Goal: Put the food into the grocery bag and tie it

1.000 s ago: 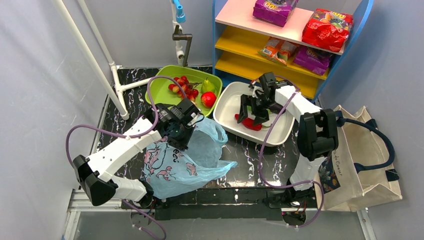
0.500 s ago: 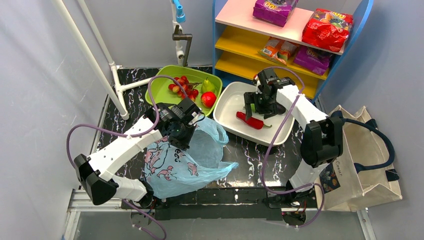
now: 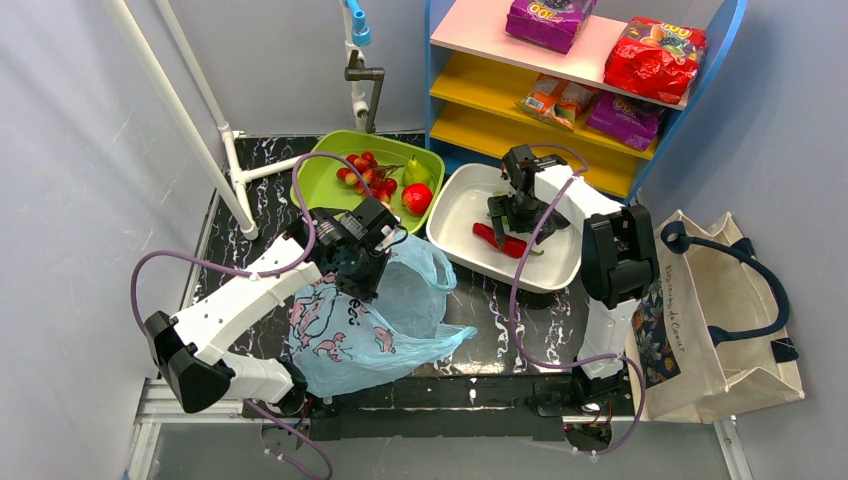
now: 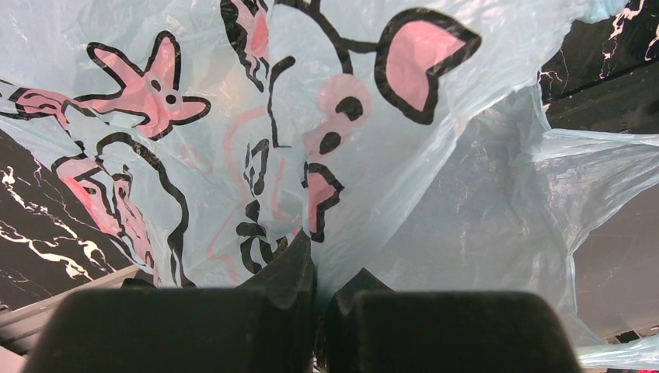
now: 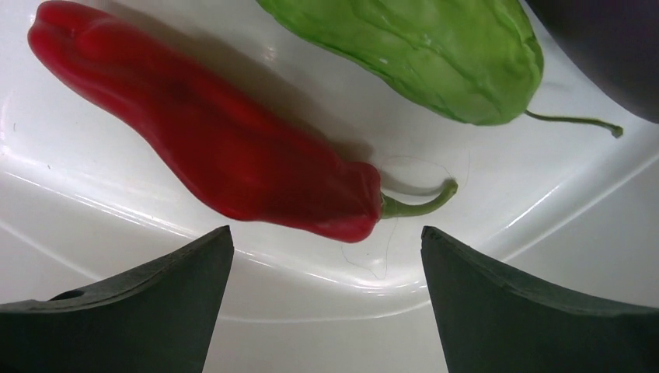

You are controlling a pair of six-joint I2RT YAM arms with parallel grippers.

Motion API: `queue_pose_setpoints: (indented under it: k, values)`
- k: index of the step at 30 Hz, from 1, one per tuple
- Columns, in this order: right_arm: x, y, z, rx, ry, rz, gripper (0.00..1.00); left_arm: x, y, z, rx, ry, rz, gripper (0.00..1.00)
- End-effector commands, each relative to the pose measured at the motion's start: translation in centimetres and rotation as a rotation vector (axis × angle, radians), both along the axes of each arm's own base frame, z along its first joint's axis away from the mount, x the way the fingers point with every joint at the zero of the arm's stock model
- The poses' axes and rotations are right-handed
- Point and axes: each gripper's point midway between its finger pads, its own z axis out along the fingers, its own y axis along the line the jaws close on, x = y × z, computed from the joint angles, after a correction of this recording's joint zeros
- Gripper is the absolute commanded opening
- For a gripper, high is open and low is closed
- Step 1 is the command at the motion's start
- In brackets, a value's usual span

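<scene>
The grocery bag (image 3: 385, 325), thin slippery film, lies on the worktop (image 3: 495, 320) at 7 o'clock, its rim pinched in the closed left end effector (image 4: 317, 287); its writing is too creased to read. The red pepper (image 5: 210, 132), probably light and stiff, lies in the white tray (image 3: 460, 205) at 2 o'clock under the wide-open right end effector (image 5: 325, 249); I judge it is best gripped mid-body.

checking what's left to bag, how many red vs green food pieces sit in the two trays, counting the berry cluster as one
red: 3 (long red pepper, round red fruit, cluster of small red berries)
green: 2 (green pear, wrinkled green vegetable)
total: 5
</scene>
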Motion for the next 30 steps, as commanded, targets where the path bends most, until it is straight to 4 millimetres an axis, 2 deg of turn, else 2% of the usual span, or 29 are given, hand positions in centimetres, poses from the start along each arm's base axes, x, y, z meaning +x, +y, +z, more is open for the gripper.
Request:
queue_pose_setpoints:
  k: [1,8,13,21,24,27,30]
  values:
    - [1.3,0.8,0.7,0.025,-0.021,0.027,0.97,-0.8,0.8,0.3,-0.001,0.009,0.011,0.0]
    - [1.7,2.0,-0.3,0.065,0.02,0.043,0.92,-0.6,0.9,0.4,0.018,0.011,0.002,0.0]
    - [0.8,3.5,-1.0,0.121,0.062,0.064,0.82,-0.4,0.8,0.3,0.024,0.009,-0.002,0.0]
    - [-1.1,4.4,-1.6,0.129,0.098,0.084,0.53,-0.2,0.9,0.2,0.036,0.006,-0.004,0.0]
    - [-1.9,4.9,-2.0,0.128,0.111,0.099,0.54,-0.1,0.7,0.2,0.035,0.006,-0.003,0.0]
    - [-2.2,5.2,-2.5,0.117,0.115,0.1,0.71,0.1,0.4,0.4,0.031,0.005,-0.002,0.0]
    - [-1.9,5.3,-2.6,0.106,0.107,0.096,0.78,0.2,0.3,0.5,0.027,0.005,-0.002,0.0]
